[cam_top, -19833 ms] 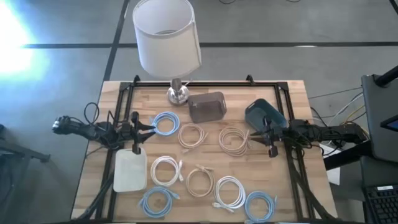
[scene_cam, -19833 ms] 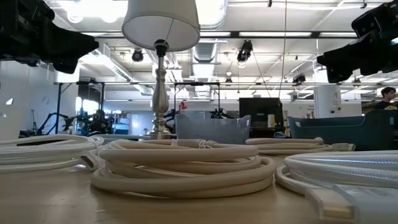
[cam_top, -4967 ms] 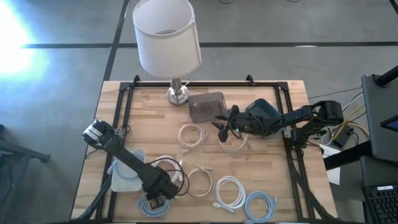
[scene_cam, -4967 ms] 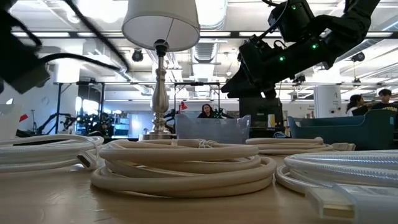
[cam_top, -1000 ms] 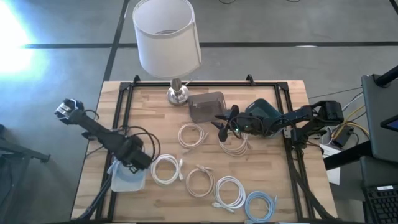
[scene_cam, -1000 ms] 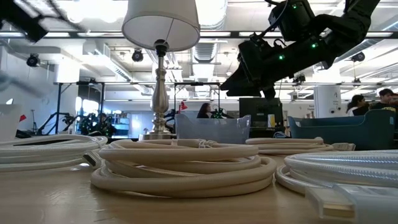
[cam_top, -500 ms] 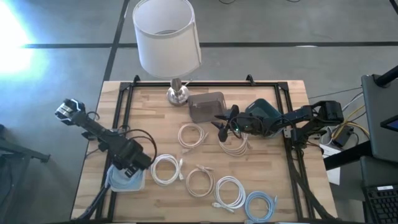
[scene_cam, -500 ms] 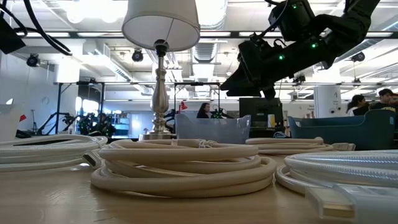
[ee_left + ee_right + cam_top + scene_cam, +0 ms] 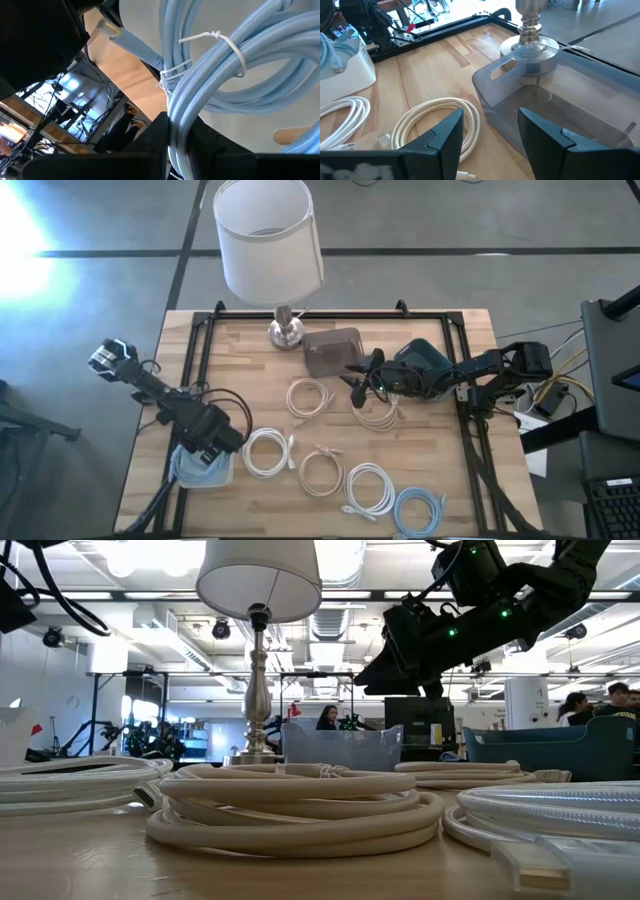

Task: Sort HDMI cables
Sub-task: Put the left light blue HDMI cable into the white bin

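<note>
My left gripper [image 9: 207, 445] hangs over the white bin [image 9: 186, 476] at the near left, shut on a light blue HDMI cable coil [image 9: 225, 55]. Another blue cable [image 9: 302, 144] lies in that bin. Coils lie flat on the table: beige [image 9: 308, 397], beige [image 9: 376, 412], white [image 9: 268, 452], beige [image 9: 322, 471], white [image 9: 370, 488] and light blue [image 9: 417, 510]. My right gripper [image 9: 355, 376] hovers open above the table beside the grey bin [image 9: 332, 350], near a beige coil [image 9: 435, 125], with nothing between its fingers. My left gripper pinches several strands of the blue coil's bundle [image 9: 175, 125] between its two fingers [image 9: 156, 142], close to the white tie around the coil. The fingers come from above, pointing down. The coil hangs over the white bin's inside; whether it touches the floor I cannot tell.
A lamp with a white shade [image 9: 268, 238] stands on its metal base [image 9: 285, 331] at the far edge. A teal bin [image 9: 425, 362] sits under my right arm. A black frame [image 9: 200, 350] runs round the table top. People show in the room behind [image 9: 328, 718].
My left gripper has gone a little toward the table's near edge with the blue coil and now hangs over the white bin. My right gripper has moved toward the table's middle and opened.
</note>
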Available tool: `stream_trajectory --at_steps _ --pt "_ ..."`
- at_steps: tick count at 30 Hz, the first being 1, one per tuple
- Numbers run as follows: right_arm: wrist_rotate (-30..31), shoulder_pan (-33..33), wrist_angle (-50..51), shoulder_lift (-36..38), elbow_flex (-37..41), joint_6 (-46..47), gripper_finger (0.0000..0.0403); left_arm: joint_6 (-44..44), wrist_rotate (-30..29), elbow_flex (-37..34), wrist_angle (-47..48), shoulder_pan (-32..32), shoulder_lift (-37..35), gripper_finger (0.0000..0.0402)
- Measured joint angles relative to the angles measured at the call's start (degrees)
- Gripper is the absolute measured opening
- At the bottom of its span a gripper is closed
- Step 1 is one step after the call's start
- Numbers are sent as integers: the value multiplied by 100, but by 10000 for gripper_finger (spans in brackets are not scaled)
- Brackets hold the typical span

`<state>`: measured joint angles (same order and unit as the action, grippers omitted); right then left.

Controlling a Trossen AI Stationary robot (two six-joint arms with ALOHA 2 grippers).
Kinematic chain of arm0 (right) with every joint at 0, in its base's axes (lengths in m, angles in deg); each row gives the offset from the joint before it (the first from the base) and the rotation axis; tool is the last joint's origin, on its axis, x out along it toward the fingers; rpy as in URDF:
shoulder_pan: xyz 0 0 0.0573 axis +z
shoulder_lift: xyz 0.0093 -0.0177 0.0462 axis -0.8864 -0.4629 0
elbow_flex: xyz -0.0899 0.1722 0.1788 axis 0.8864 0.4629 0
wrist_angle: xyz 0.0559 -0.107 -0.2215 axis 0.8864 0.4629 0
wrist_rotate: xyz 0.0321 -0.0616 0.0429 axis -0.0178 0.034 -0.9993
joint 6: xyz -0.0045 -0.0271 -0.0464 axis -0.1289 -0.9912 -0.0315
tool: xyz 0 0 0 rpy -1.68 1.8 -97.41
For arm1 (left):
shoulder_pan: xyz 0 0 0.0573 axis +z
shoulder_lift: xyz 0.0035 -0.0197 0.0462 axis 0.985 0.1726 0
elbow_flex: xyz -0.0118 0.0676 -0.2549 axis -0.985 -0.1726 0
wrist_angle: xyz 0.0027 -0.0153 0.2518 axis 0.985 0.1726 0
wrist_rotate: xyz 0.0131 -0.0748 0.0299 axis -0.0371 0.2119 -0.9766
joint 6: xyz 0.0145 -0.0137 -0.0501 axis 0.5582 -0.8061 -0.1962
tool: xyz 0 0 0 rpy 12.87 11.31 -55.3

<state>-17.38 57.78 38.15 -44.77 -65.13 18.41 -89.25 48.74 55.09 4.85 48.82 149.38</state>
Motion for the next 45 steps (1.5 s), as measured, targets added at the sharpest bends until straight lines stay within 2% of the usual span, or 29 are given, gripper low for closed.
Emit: stream_trajectory --at_steps 5,11,19,26,36,45 --pt "0 0 0 0 0 0 185 -380 -288 -193 3 0 0 53" --pt "0 0 2 0 0 0 185 -423 -334 -500 -50 0 0 56" --pt "0 0 2 0 0 0 185 -361 -382 -600 -156 0 0 94" --pt "0 0 0 0 0 0 185 -364 -821 -406 -531 7 4 124" --pt "0 0 -2 -7 0 0 185 -367 -1440 -123 -589 7 4 128" --pt "-65 -1 -2 -7 0 -1 185 46 -1482 38 -502 11 4 126"
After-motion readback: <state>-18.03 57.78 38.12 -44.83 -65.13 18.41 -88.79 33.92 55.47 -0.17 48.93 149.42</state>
